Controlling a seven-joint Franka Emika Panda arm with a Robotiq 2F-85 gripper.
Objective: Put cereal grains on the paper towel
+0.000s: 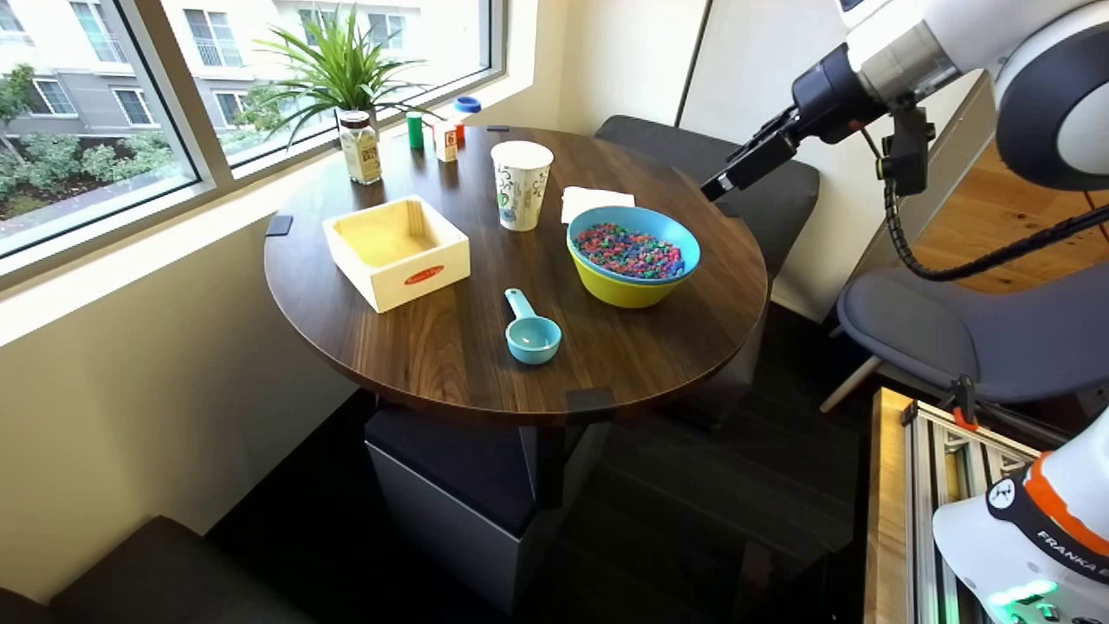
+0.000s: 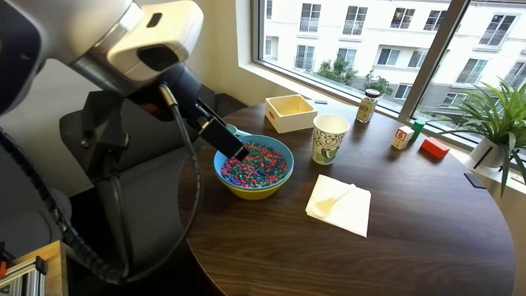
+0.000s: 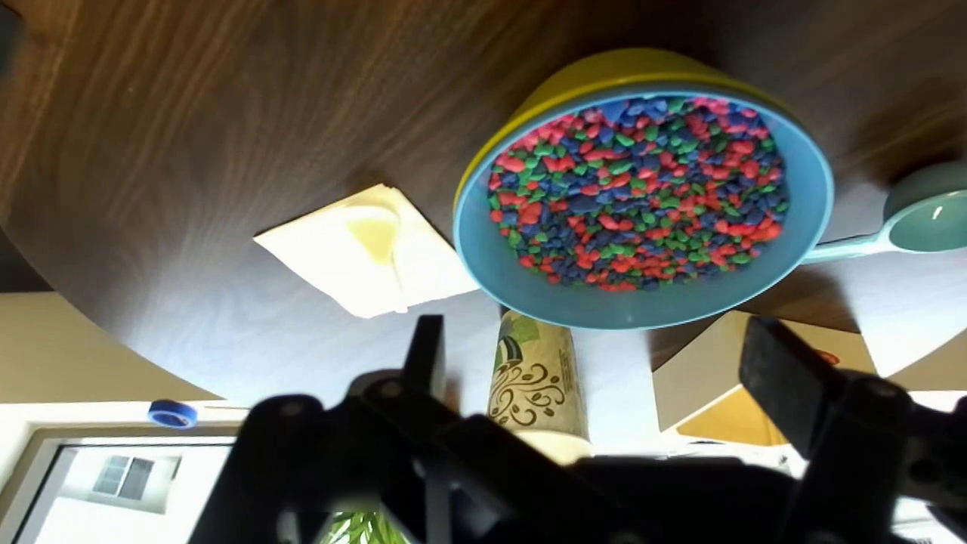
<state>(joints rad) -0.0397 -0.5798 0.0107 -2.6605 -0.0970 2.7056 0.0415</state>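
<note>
Cereal grains (image 2: 254, 168) are lying in the blue bowl (image 2: 271, 142). In an exterior view, the paper towel (image 2: 349, 213) is resting at the bowl's four o'clock, bearing a pale spoon (image 2: 323, 206). The gripper (image 3: 593, 332) is gaping wide.
</note>
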